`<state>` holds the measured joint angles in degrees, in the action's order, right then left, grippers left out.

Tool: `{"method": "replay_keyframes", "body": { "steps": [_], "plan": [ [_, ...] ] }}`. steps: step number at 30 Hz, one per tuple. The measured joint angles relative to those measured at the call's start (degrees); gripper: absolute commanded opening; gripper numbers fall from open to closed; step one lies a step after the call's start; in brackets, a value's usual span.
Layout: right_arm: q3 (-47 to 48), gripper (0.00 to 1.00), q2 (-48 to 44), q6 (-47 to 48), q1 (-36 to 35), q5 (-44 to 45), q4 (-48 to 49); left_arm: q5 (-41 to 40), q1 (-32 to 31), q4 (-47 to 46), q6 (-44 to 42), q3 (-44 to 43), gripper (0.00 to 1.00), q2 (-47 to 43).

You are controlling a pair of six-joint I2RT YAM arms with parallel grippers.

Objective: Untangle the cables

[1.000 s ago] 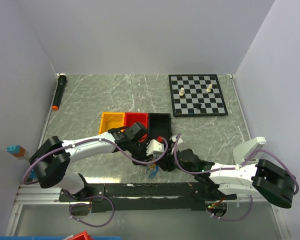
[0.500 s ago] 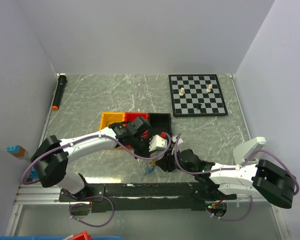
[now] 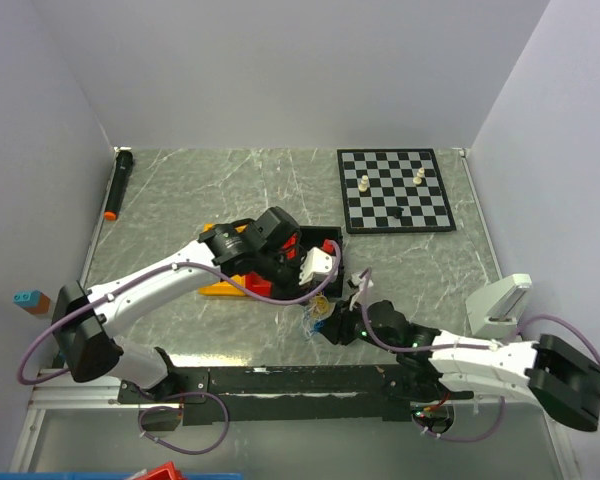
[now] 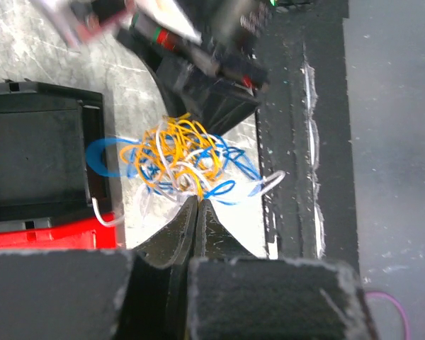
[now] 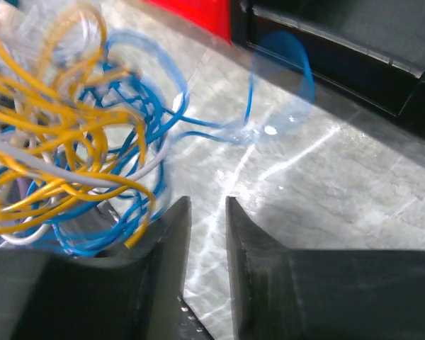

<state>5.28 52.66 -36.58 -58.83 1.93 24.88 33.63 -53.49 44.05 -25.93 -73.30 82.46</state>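
Observation:
The cables are one clump of blue, yellow-orange and white curly wires, hanging from my left gripper above the table beside the black bin. My left gripper is shut, its tips pinching a yellow strand at the clump's near edge. From above the cables show between the left gripper and the right gripper. In the right wrist view the cables lie against the outer side of the left finger. The right gripper is open by a narrow gap, with only bare table between its fingers.
A red bin adjoins the black one, and an orange bin shows under the left arm. At the back right stands a chessboard with a few pieces. A black marker lies at the far left. The black rail runs along the near edge.
My left gripper has shut on the clump and drawn it up and away from the rail, toward the bins. The right gripper has barely moved.

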Motion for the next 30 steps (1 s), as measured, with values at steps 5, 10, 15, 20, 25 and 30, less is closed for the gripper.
{"method": "replay_keyframes", "body": {
  "steps": [5, 10, 15, 20, 25, 30],
  "plan": [
    [-0.1, 0.78, -14.4, 0.2, 0.0, 0.5, -7.3, 0.0, 0.1, 1.1, -0.6, 2.2, 0.01, -2.6],
    [0.6, 0.84, -30.5, 1.7, 0.0, 0.7, -16.1, -0.6, 0.1, 1.7, -1.9, 6.1, 0.01, -3.9],
    [3.7, 0.78, -30.5, 4.5, 0.0, -0.1, -20.5, -0.7, 0.1, 1.8, -2.5, 6.4, 0.01, -3.9],
    [4.5, 0.73, -24.3, 6.9, 0.0, -2.5, -20.5, -0.4, 0.1, 2.2, -2.8, 5.8, 0.01, -3.9],
    [4.6, 0.71, -21.9, 8.9, 0.0, -3.2, -19.6, 1.0, 0.1, 3.5, -4.3, 5.2, 0.01, -3.9],
    [6.1, 0.68, -20.9, 11.1, 0.0, -3.7, -17.7, 2.6, 0.1, 5.2, -6.4, 5.0, 0.01, -3.8]
  ]
}}
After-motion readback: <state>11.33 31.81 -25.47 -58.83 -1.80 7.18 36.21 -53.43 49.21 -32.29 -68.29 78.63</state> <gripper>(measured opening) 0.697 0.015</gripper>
